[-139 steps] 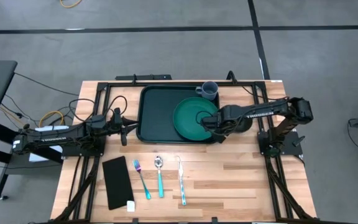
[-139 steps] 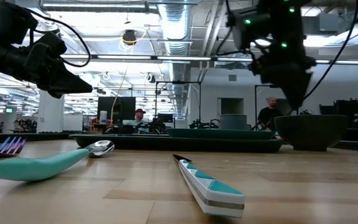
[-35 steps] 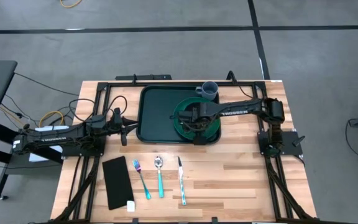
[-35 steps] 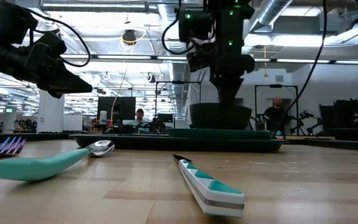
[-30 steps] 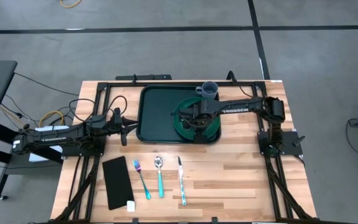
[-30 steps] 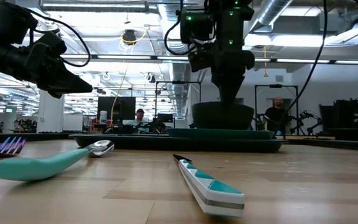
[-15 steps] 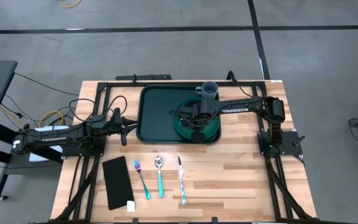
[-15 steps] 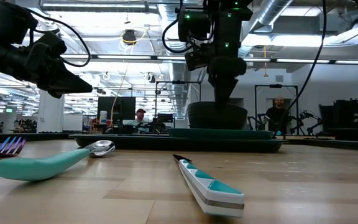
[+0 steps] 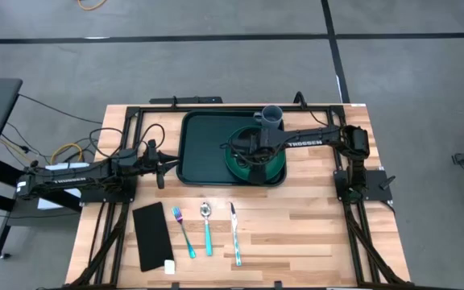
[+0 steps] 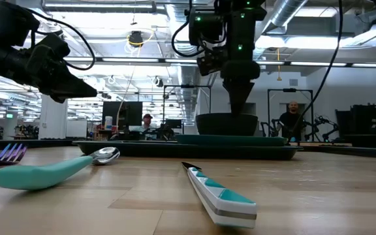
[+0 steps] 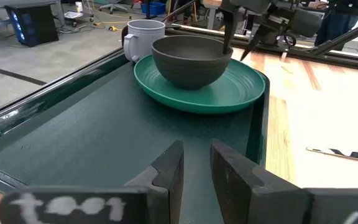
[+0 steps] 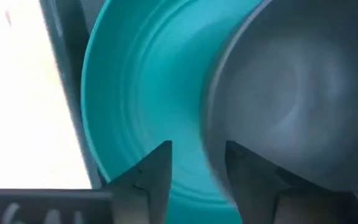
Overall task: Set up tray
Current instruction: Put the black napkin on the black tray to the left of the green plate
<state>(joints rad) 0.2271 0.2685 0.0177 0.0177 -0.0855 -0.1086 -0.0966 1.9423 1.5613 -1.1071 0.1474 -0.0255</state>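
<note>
Wooden slats make up the table (image 9: 296,234), set on a grey concrete floor, with an open workshop behind it where a person stands far off. At the left the left gripper (image 9: 161,163) waits just off the short left edge of the tray (image 9: 204,149), its fingers (image 11: 166,174) a narrow gap apart and holding nothing. In front of it lie a flat black rectangle (image 9: 151,235), a fork (image 9: 184,229), a spoon (image 9: 207,228) and a knife (image 9: 235,234), side by side on bare wood.

The tray lies at the back middle of the table, its long axis running left to right. On its right half sits a round green plate (image 9: 274,167), and a dark bowl (image 10: 227,124) rests on that plate. The right gripper (image 10: 238,98) hangs directly over the bowl, fingers pointing down on either side of the rim's near wall, spread apart and gripping nothing; the bowl looks released. A pale mug (image 9: 271,116) stands on the tray, in its back right corner.

Next pieces likely come from either side: the mug is nearer the right arm, the cutlery nearer the left. To reach the mug the right gripper should rise clear of the bowl first, since the rim stands between its fingers. The tray's left half is bare.
</note>
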